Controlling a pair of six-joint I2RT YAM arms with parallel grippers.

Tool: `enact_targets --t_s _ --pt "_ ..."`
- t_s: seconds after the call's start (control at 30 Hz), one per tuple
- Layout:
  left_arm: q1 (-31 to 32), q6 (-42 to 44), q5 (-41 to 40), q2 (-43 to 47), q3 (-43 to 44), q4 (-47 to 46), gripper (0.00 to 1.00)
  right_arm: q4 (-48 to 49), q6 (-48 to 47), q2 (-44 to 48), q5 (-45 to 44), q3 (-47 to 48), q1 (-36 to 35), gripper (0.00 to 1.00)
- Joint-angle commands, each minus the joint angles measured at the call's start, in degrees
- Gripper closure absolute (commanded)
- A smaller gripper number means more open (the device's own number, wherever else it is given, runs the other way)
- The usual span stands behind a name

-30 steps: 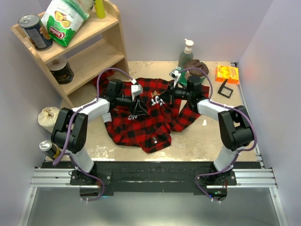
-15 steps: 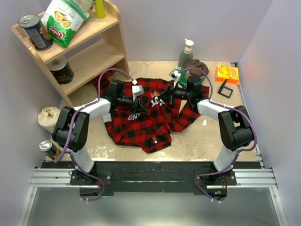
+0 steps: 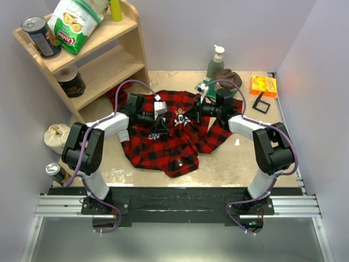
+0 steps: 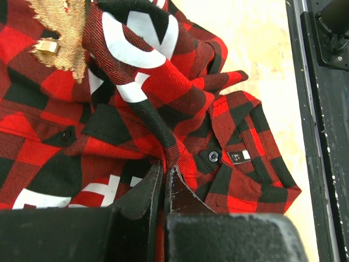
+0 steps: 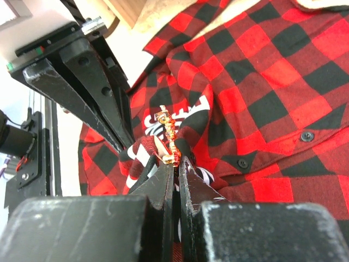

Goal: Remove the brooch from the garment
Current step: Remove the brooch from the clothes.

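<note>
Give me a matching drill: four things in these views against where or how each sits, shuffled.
1. dark green pump bottle
2. flat orange box
3. green-and-white chip bag
4. left gripper

a. top of the wooden shelf
b. shut on the red-and-black plaid flannel shirt
c. tan table's far right corner
d. next to the dark brown lump

Pairs: 1-d, 2-c, 3-a, 4-b

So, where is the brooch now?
Right wrist view: the brooch sits mid-frame at the tip of the right gripper, on a bunched fold of plaid shirt.
</note>
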State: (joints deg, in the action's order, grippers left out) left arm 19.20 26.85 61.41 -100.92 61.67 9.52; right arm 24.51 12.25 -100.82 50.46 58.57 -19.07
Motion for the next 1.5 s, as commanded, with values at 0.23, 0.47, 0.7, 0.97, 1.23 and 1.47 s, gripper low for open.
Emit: enact_targets --t_s 0.23,0.47,0.7,0.97,1.23,1.47 --pt "-1.01 -1.27 -3.92 -0.15 0.56 0.24 1.0 -2.62 -5.48 3.87 -1.24 3.04 0.35 1.0" --pt "-1.71 -4.35 -5.94 0.03 0.21 -2.48 1.0 -5.79 -8.12 4.05 -0.8 4.19 0.35 1.0" --pt "-1.97 -5.67 -8.5 0.03 0.56 -3.81 1.0 -7.28 -10.05 4.57 -1.06 4.1 0.44 1.0" --pt "-2.24 -5.85 -8.67 -0.06 0.73 -3.45 1.0 -7.02 -9.97 4.4 -1.94 3.84 0.35 1.0" --pt "-2.85 -5.32 -9.55 -0.06 0.82 -2.4 1.0 -6.76 -9.88 4.31 -2.56 3.93 0.35 1.0" --pt "-3.38 -4.53 -10.78 -0.15 -0.32 -2.31 1.0 -5.7 -9.53 4.22 -3.7 3.05 0.44 1.0"
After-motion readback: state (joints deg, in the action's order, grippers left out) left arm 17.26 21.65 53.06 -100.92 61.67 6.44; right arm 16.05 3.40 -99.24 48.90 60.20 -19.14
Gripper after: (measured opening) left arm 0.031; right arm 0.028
